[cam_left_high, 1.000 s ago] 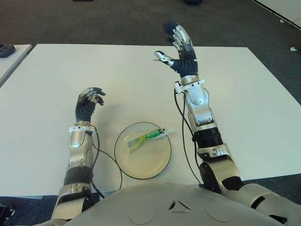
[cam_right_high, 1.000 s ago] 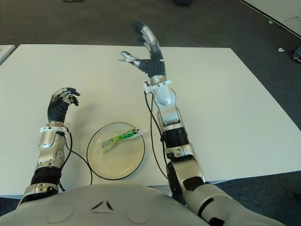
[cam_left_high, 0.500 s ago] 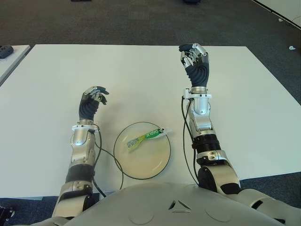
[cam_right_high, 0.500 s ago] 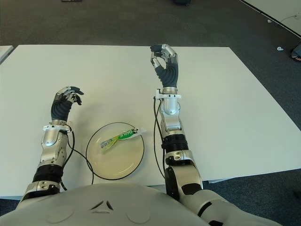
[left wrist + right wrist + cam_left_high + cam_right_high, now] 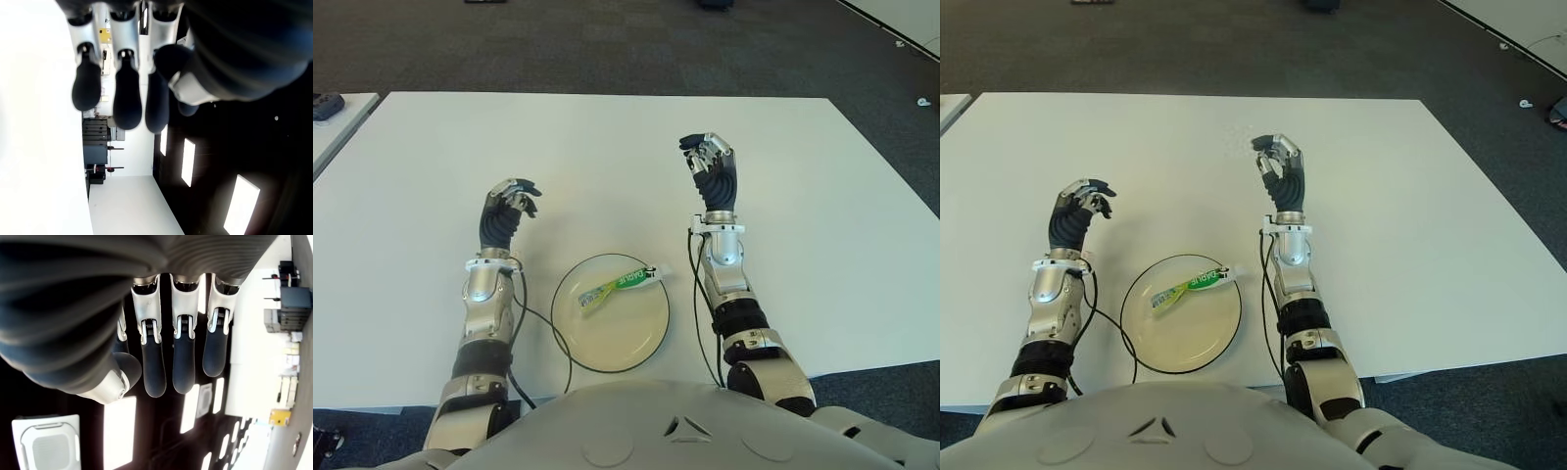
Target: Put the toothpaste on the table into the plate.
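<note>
A green and white toothpaste tube (image 5: 617, 285) lies in the pale round plate (image 5: 626, 343) at the table's near edge, its cap end over the plate's far right rim. My right hand (image 5: 710, 168) is raised above the table, to the right of and beyond the plate, fingers curled and holding nothing. My left hand (image 5: 506, 207) is up on the plate's left side, fingers also curled and holding nothing. Both wrist views show curled fingers (image 5: 178, 357) with nothing between them.
The white table (image 5: 607, 147) stretches wide beyond the plate. Black cables (image 5: 533, 323) run from each forearm along the plate's sides. A second table's corner with a dark object (image 5: 328, 103) shows at the far left. Dark carpet surrounds the table.
My right hand has come down and back toward me from high over the far table, and its spread fingers have curled shut. The left hand and the toothpaste in the plate have barely moved.
</note>
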Robot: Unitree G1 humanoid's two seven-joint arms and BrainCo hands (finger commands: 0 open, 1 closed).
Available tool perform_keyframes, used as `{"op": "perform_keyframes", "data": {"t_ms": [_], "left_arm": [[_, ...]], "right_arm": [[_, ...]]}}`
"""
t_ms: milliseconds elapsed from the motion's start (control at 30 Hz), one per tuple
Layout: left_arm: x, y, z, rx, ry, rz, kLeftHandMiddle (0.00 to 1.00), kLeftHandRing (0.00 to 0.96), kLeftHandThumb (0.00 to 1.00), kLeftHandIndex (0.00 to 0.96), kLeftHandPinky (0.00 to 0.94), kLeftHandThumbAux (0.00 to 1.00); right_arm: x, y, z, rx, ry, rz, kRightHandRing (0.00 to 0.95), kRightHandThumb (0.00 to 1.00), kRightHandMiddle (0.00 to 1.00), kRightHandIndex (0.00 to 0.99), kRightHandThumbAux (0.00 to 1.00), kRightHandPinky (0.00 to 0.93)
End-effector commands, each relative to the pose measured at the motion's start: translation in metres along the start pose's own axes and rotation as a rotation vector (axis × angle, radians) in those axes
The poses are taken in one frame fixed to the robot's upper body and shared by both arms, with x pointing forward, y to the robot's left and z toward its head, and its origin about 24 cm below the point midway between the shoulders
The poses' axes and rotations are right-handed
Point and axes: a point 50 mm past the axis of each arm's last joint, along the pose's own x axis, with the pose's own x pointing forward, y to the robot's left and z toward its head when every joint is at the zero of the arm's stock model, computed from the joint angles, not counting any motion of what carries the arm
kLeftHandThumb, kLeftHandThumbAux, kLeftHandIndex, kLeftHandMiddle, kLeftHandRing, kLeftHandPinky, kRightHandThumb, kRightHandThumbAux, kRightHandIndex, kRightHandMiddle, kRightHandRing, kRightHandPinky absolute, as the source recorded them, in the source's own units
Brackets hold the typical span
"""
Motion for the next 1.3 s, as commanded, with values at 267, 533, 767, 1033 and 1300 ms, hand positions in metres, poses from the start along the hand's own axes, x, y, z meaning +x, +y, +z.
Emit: {"op": "perform_keyframes", "data": {"t_ms": [267,533,767,1033,1300], "left_arm": [[-0.002,-0.002,-0.003,0.002,0.0,0.021,0.516,0.674,0.837,0.424,0.675,0.672],[-0.005,0.0,-0.007,0.013,0.019,0.036,0.516,0.669,0.838,0.421,0.659,0.672],[-0.007,0.002,-0.01,0.014,0.03,0.038,0.516,0.666,0.838,0.422,0.659,0.672],[-0.008,0.003,-0.013,0.02,0.039,0.039,0.515,0.669,0.839,0.425,0.669,0.671],[-0.01,0.006,-0.016,0.057,0.051,0.041,0.517,0.671,0.838,0.422,0.673,0.673]], "right_arm": [[-0.022,-0.004,-0.021,0.011,0.146,0.041,0.387,0.686,0.427,0.424,0.733,0.351],[-0.039,-0.006,-0.037,0.017,0.261,0.041,0.371,0.693,0.417,0.425,0.731,0.345],[-0.047,-0.004,-0.04,0.028,0.322,0.051,0.366,0.695,0.419,0.426,0.73,0.343],[-0.057,-0.003,-0.044,0.017,0.4,0.045,0.358,0.689,0.412,0.421,0.734,0.339],[-0.069,-0.004,-0.05,0.02,0.463,0.02,0.36,0.686,0.395,0.416,0.737,0.367]]}}
